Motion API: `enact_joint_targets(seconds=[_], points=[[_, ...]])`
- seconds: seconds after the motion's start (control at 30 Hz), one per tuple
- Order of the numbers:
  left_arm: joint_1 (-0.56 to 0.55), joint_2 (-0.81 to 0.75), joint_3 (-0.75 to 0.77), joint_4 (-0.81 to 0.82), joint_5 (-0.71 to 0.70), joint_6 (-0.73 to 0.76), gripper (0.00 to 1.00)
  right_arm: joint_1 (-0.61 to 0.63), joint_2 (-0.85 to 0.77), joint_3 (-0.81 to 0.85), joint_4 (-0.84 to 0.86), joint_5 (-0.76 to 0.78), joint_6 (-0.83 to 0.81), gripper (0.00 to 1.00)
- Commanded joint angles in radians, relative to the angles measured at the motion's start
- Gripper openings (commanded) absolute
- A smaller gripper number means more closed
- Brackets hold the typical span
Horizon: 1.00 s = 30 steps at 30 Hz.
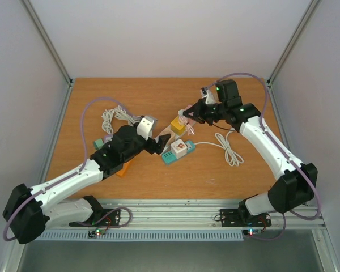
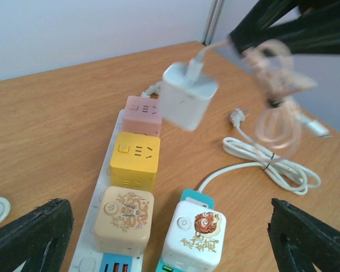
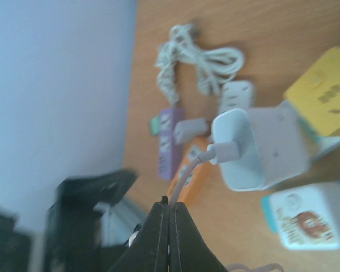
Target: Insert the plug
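Your right gripper point(image 3: 170, 205) is pinched tight on the pink cable point(image 3: 187, 174), and the white plug point(image 2: 187, 103) dangles from that cable rather than sitting between the jaws. Take the yellow cube point(image 2: 135, 158) as your marker. The plug hangs in the air just past it, over the pink cube point(image 2: 143, 113) that adjoins the yellow cube's far side. The plug looks tilted and blurred, and you cannot tell from these views whether its prongs reach the pink cube. A loose loop of the same pink cable point(image 2: 275, 113) hangs to the right of the yellow cube, higher up.

Your left gripper point(image 2: 170, 243) is spread wide and holds nothing. It sits on the near side of the yellow cube, its fingers point(image 2: 28, 235) flanking the beige cube point(image 2: 124, 218) and the white cube point(image 2: 195, 229). The beige cube touches the yellow cube's near side. A coiled white cord point(image 2: 266, 161) lies on the table point(image 2: 45, 141), to the right of the yellow cube.
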Motion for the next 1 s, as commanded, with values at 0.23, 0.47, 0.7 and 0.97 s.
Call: enact_joint_targets(seconds=[0.23, 0.47, 0.7, 0.97], points=[[0.038, 0.098, 0.041, 0.247, 0.172, 0.079, 0.96, -0.002, -0.183, 0.082, -0.183, -0.358, -0.160, 0.01], [0.041, 0.153, 0.037, 0.477, 0.390, 0.096, 0.96, -0.002, -0.241, 0.086, -0.214, -0.415, -0.170, 0.01], [0.041, 0.219, 0.041, 0.645, 0.467, 0.064, 0.95, -0.001, -0.259, 0.067, -0.191, -0.440, -0.143, 0.01], [0.030, 0.279, 0.064, 0.716, 0.553, 0.096, 0.93, -0.001, -0.270, 0.040, -0.160, -0.447, -0.110, 0.01]])
